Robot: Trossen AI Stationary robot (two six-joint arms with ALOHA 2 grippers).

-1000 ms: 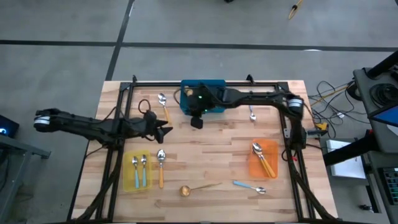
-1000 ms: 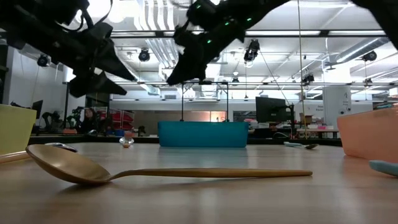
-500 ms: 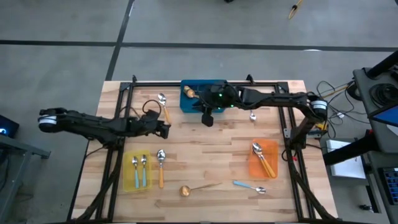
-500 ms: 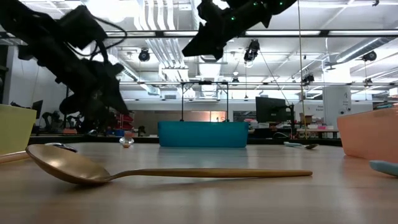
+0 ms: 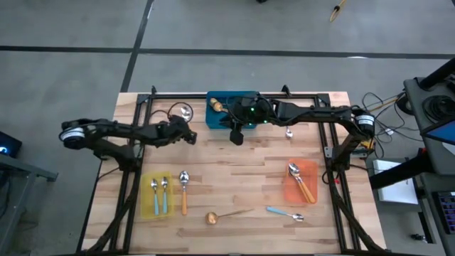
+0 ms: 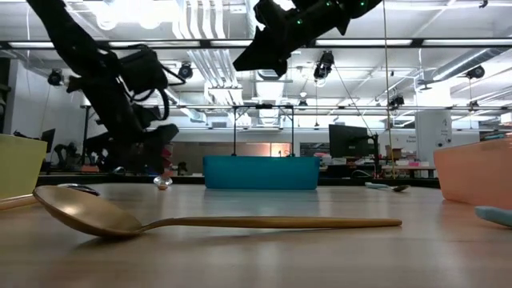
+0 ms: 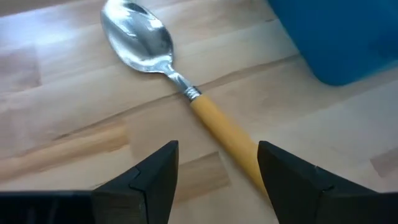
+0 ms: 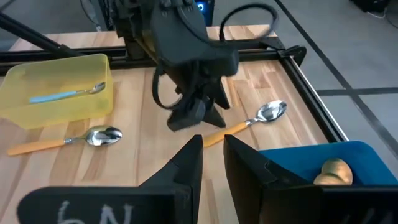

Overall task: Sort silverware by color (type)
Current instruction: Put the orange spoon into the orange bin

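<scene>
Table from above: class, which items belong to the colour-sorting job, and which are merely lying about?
Job:
- orange spoons
- blue spoons
- gold spoons
- yellow bin
- orange bin
- blue bin

Lying about:
- cables
- black frame

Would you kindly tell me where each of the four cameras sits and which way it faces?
High view: overhead, straight down on the table; both arms show.
Low view: table height, across a gold spoon; arms overhead.
Left wrist view: looks past the left gripper, fingers open, at an orange-handled spoon.
Right wrist view: past the right gripper toward the left arm.
Shared: both wrist views show that spoon and the blue bin.
</scene>
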